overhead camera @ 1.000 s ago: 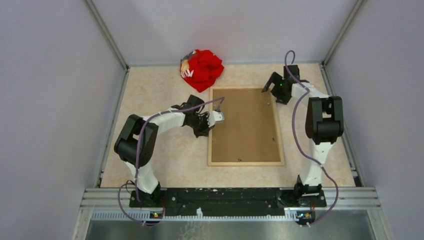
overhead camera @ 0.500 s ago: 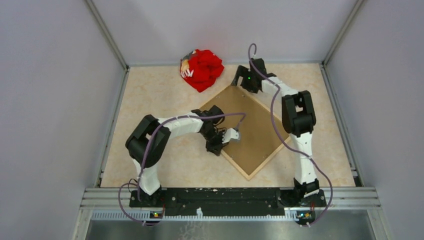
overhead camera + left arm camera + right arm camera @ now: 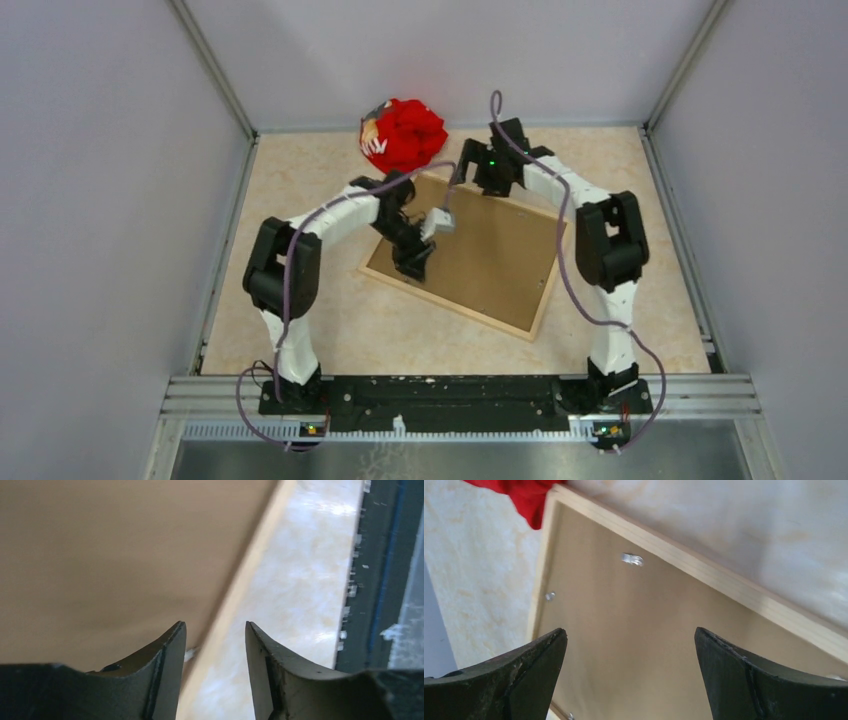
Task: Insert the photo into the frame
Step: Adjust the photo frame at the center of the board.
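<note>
A red cloth [image 3: 403,135] sits right by a corner of the frame [image 3: 704,567]. The left gripper [image 3: 214,626] and right gripper [image 3: 629,635] both gape, holding nothing.

A thin light-wood rectangular frame [image 3: 452,306] lies askew, brown backing board [image 3: 490,250] up, on the beige table [image 3: 300,200], crumpled red cloth [image 3: 405,135] near its far corner.

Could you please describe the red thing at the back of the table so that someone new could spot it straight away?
On the pale marbled table, look to the far edge, left of centre. Just past the far corner of the flat wooden frame sits a crumpled red cloth bundle. It is the only soft, bright thing there; its neighbours are tan, black or white.
</note>
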